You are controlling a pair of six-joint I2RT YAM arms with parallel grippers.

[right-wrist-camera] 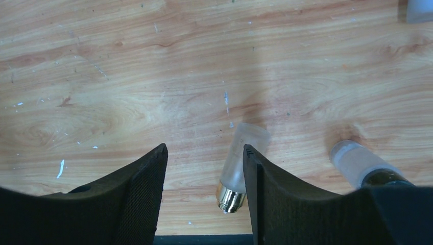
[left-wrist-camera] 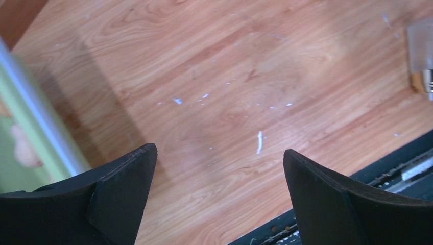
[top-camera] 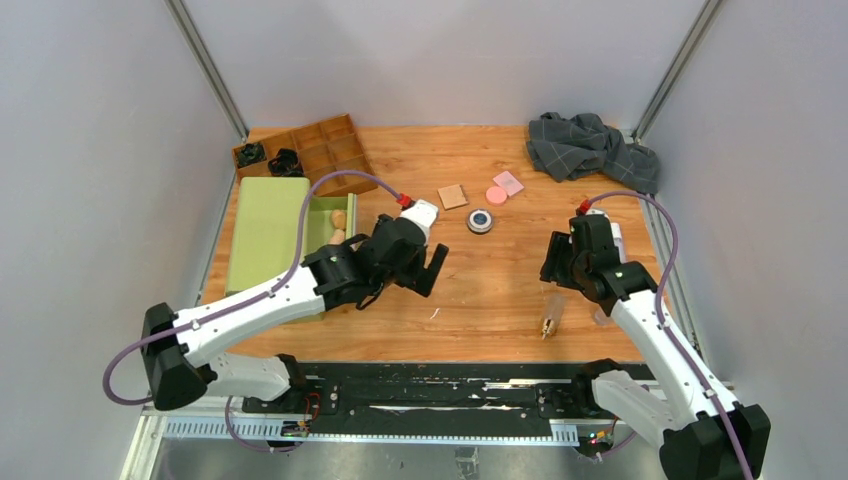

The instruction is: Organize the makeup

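Right wrist view: the right gripper [right-wrist-camera: 205,149] hangs with jaws apart and empty over the clear tube [right-wrist-camera: 240,163], which lies on the table [right-wrist-camera: 127,76] close to one finger [right-wrist-camera: 265,204]. I would centre it first, then close on the frosted body; the left gripper [left-wrist-camera: 219,150] is wide open, empty.

Plain grey walls [top-camera: 450,50] enclose a scuffed wooden counter [top-camera: 480,290]; metal rails [top-camera: 205,65] climb the back corners.

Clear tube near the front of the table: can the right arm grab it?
Probably yes. The right gripper hangs over the clear tube with its jaws apart and nothing covering it. The tube lies off to one side of the gap, so a small shift may help.
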